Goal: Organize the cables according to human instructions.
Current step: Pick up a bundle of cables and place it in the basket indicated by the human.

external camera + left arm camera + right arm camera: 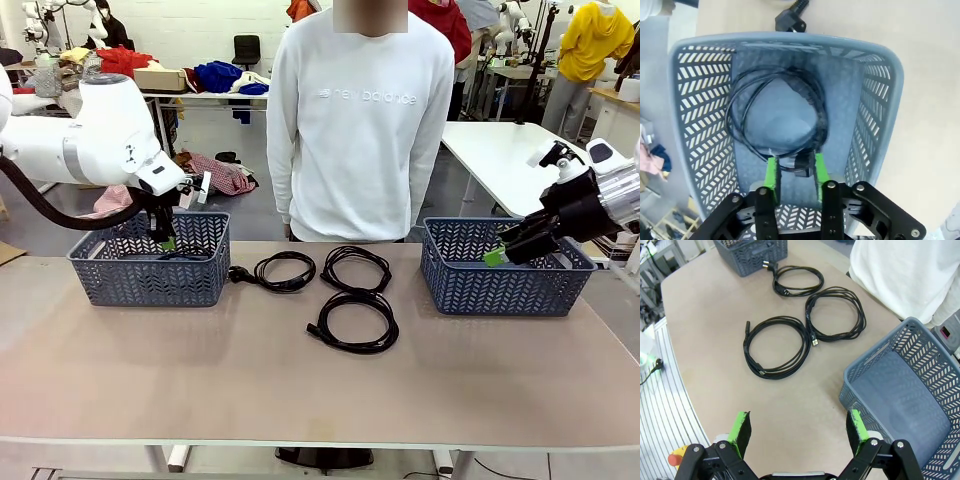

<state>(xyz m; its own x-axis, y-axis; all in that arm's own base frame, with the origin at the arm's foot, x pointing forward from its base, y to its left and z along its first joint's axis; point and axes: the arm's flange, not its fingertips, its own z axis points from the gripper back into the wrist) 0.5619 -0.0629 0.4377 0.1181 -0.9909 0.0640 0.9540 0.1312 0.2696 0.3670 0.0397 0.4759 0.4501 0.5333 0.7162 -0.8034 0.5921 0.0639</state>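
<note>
**Cable in basket, claw not clear**

The left gripper hangs in the left basket, jaws narrowly apart around the plug of the one coiled cable lying there; gripped or loose, I cannot tell. Rise with it snagged and the coil drags out. Three more cables lie on the table beside that basket. Farther off, the right gripper, wide open and holding nothing, hovers over the table by the empty right basket.

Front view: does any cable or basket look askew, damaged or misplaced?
Nothing stands out: three black coiled cables lie flat on the table; a fourth sits in the left blue-grey woven basket. Both baskets stand upright.
</note>
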